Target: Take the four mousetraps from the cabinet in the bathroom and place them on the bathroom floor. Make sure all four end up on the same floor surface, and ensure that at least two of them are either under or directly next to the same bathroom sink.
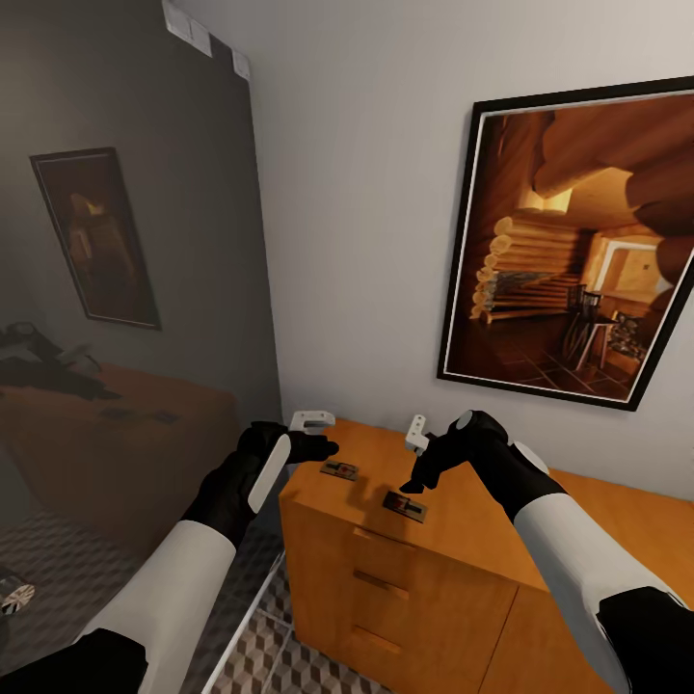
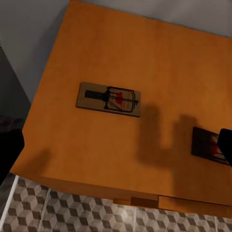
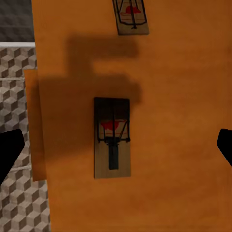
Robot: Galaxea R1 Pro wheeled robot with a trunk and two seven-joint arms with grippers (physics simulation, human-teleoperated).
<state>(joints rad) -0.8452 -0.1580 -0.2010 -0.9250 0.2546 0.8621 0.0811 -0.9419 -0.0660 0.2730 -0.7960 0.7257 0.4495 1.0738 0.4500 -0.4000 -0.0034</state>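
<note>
Now two mousetraps lie flat on the cabinet [image 1: 463, 520] top near its front left corner: one [image 1: 339, 470] further back, one [image 1: 405, 506] nearer the front edge. Right gripper [image 1: 413, 482] hovers above the front trap [image 3: 112, 137], fingers spread wide and empty. Left gripper [image 1: 323, 447] hangs beside the back trap [image 2: 108, 99]; its finger state I cannot tell

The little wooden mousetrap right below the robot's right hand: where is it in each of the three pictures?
Head view: mousetrap near the cabinet top's front edge, under the right gripper.
Left wrist view: at the right edge, partly cut off.
Right wrist view: centre.
Shared landmark: the second mousetrap.
</note>
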